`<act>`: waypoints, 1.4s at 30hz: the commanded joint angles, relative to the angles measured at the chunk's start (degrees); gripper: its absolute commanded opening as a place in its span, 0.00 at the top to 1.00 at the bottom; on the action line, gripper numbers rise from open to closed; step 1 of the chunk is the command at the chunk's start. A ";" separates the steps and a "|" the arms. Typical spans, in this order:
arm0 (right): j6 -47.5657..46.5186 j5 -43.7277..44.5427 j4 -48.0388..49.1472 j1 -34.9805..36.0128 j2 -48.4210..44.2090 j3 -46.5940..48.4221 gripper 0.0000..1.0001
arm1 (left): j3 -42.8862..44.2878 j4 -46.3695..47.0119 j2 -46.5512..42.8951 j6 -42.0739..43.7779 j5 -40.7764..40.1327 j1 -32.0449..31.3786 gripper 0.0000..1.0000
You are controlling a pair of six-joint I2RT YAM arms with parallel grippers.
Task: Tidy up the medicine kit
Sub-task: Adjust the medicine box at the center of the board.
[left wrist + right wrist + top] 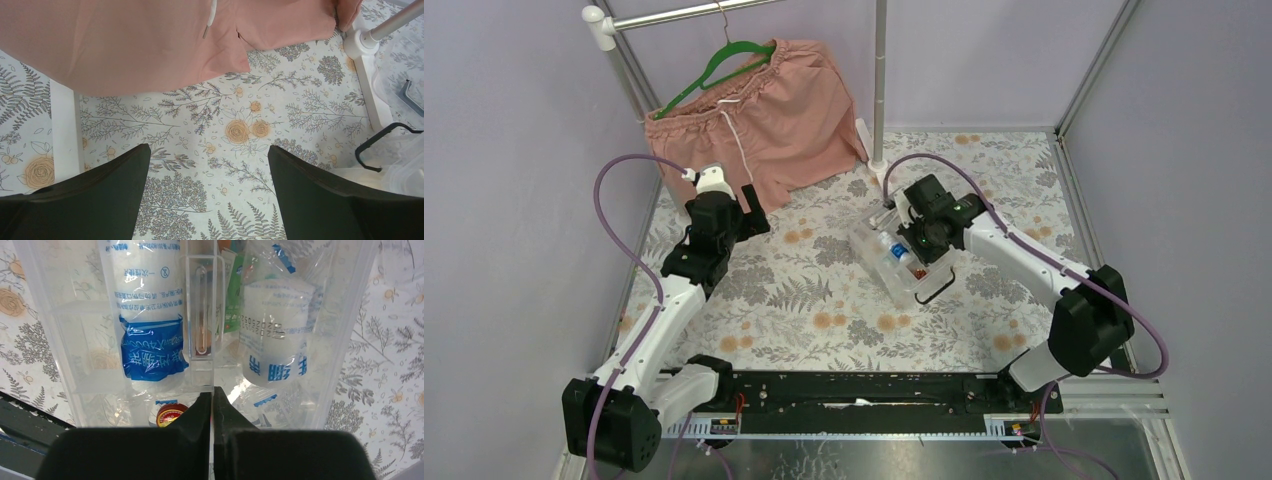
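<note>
The medicine kit (892, 262) is a clear box with a black handle (936, 290), standing at the table's middle right. My right gripper (896, 224) is at its middle, shut (212, 392), with the edge of a clear plastic divider between the fingertips. Directly below it, through the clear plastic (350, 315), lie a bandage roll with a blue label (150, 335), a second wrapped roll (275, 330), a green sachet (231, 300) and a small red-capped jar (170, 416). My left gripper (754, 212) is open (209, 155) over bare tablecloth, left of the kit. The kit's handle (372, 150) shows at the right edge of the left wrist view.
Pink shorts (764, 110) hang from a green hanger (724, 60) on a rack at the back, their hem just ahead of the left gripper (150, 40). The rack's upright pole (881, 80) and its white foot (360, 45) stand right behind the kit.
</note>
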 commanded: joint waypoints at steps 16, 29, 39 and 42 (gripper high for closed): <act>-1.56 -9.22 2.55 15.63 11.62 5.33 0.91 | 1.16 1.87 -1.53 2.30 -0.47 0.47 0.04; -1.37 -3.36 -0.97 15.53 7.51 10.77 0.71 | 2.03 1.64 -1.07 1.62 -0.22 0.47 0.04; 1.23 -1.51 0.83 15.52 2.03 12.05 0.60 | 1.99 1.47 -1.16 1.44 0.08 0.47 0.04; 3.71 -2.58 4.74 15.34 -0.98 10.86 0.59 | 2.07 1.56 -1.21 1.27 0.38 0.52 0.04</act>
